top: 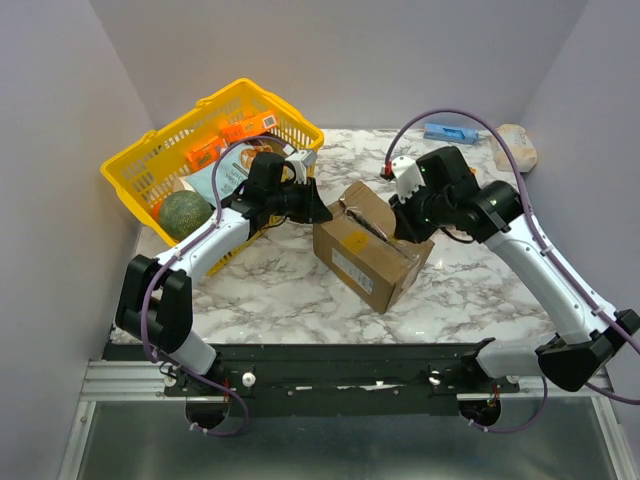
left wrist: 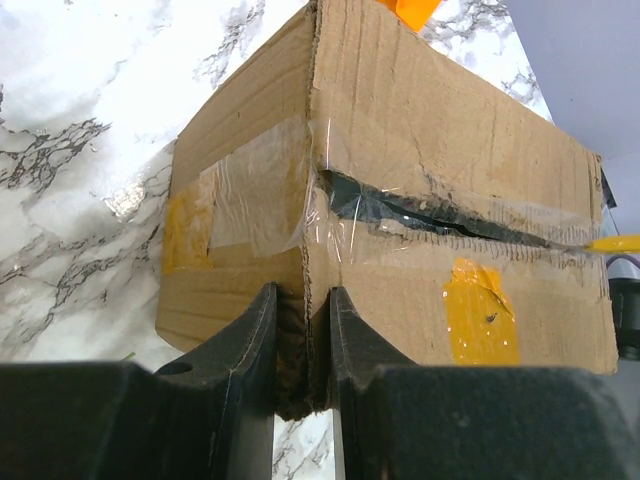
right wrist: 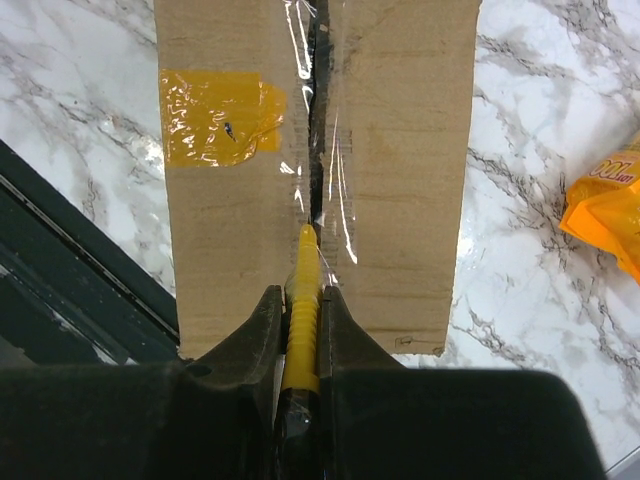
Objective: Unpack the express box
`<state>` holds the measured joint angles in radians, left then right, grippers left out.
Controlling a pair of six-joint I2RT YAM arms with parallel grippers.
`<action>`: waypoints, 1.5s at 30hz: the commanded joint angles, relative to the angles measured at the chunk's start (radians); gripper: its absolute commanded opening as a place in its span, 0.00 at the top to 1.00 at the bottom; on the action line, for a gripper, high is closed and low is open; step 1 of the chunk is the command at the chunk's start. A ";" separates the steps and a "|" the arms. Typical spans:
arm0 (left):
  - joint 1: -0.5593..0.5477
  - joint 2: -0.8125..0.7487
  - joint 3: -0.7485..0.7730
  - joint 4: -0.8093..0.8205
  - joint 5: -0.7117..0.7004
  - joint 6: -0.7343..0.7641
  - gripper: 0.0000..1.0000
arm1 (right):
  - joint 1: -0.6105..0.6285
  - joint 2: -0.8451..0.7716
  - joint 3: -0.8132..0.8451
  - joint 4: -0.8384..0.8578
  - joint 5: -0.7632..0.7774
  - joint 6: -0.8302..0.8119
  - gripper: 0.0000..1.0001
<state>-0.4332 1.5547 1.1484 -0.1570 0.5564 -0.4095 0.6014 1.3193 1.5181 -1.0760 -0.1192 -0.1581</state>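
One seam was partly cut and nothing was out yet. The express box point(top: 372, 245) sat at table centre with its top flaps down and its white label point(top: 352, 268) on the side facing 7 o'clock.

- **Seam:** the tape seam point(right wrist: 318, 120) ran down the lid's midline. The left wrist view showed a dark gap along it under torn tape. My read: slit part-way, not full length.
- **Sticker:** the yellow sticker point(right wrist: 215, 118) sat just beside the seam, uncut.
- **Side tape:** the strips folded over the side face looked whole.
- **Left gripper:** the left gripper point(left wrist: 302, 300) was clamped on the box's top edge at its 10 o'clock end, one finger on each face. Looked like bracing.
- **Right gripper:** the right gripper point(right wrist: 300, 305) sat at the 2 o'clock end, closed round a yellow cutter point(right wrist: 306, 255) whose tip touched the seam line. The blade was too small to make out.

Left to do, by my judgement: finish the slit, free the end tape, fold the flaps back and lift out the contents, which were not visible.

The yellow basket point(top: 130, 165) stood at the box's 10 o'clock, apart from it, with goods inside.
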 commanded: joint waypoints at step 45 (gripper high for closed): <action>0.027 -0.035 -0.062 0.028 -0.105 -0.011 1.00 | -0.038 -0.180 -0.053 0.036 0.027 -0.100 1.00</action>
<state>-0.4164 1.5326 1.1164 -0.1158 0.4824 -0.4461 0.5674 1.0859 1.4830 -1.2278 -0.0181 -0.2295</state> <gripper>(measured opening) 0.284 0.190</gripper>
